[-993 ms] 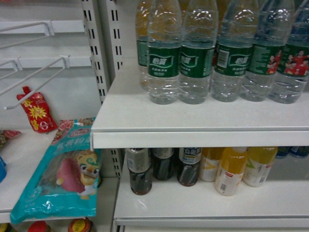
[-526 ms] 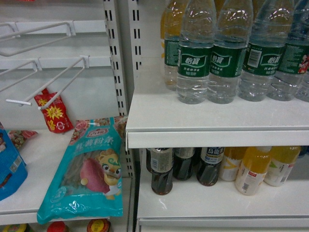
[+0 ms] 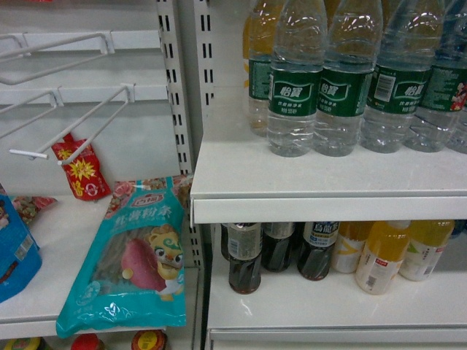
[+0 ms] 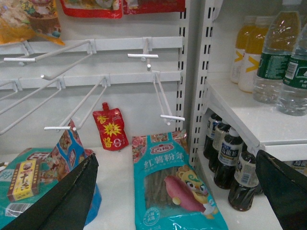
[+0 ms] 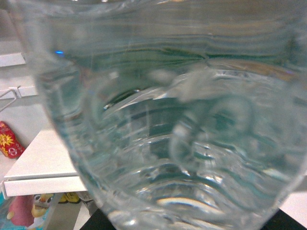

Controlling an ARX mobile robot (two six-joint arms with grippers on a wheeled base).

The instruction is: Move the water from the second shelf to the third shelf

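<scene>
Several bottles of water (image 3: pixel 294 87) with green labels stand in a row on the upper white shelf (image 3: pixel 328 208). The left wrist view shows them at far right (image 4: pixel 276 52). One clear ribbed bottle of water (image 5: pixel 163 124) fills the right wrist view, very close. My right gripper (image 5: pixel 192 223) is shut on it, and only dark finger edges (image 5: pixel 98 221) show at the bottom corners. My left gripper (image 4: pixel 176 160) hangs wide open and holds nothing, over the left shelf bay. Neither gripper appears in the head view.
Dark drink bottles (image 3: pixel 244 255) and orange and yellow juice bottles (image 3: pixel 381 255) fill the lower shelf. In the left bay lie a teal noodle bag (image 3: pixel 135 255), a red pouch (image 3: pixel 80 171) and a blue packet (image 3: pixel 14 251), under white wire hooks (image 3: pixel 73 135).
Between one second and half a second ago the whole scene slid right in the head view. Since then nothing has visibly moved.
</scene>
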